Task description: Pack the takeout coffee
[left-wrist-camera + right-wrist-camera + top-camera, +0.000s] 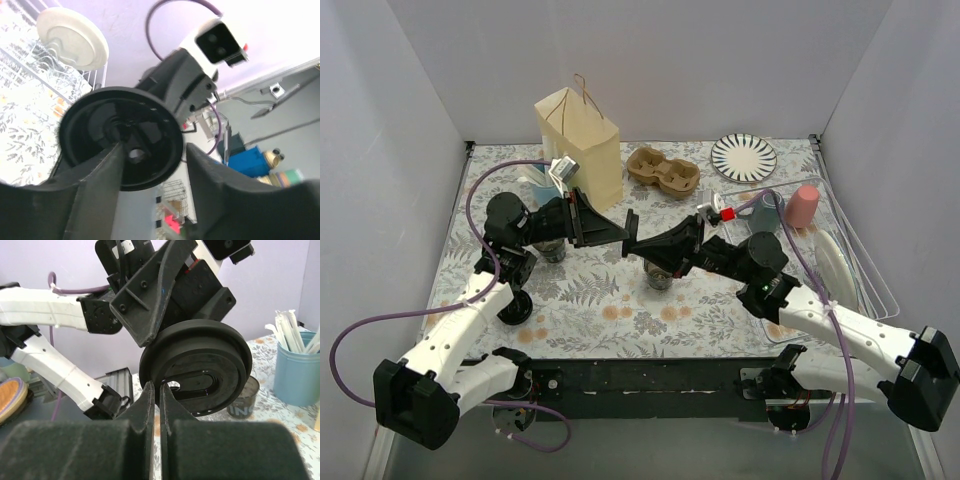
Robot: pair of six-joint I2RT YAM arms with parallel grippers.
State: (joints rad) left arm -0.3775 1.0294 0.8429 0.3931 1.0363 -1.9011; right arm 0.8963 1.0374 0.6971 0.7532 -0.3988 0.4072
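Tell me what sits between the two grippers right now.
A flat black lid: the right gripper pinches its rim, the left gripper stands open on its other side. Both wrist views show it.

White walls [670,60], fern-print tabletop [610,322], soft even light

Pale block letters, roughly "INC" though the last may be a G, show low on the side of a dark takeout coffee cup [243,399] in the right wrist view. The rest of the word is hidden.
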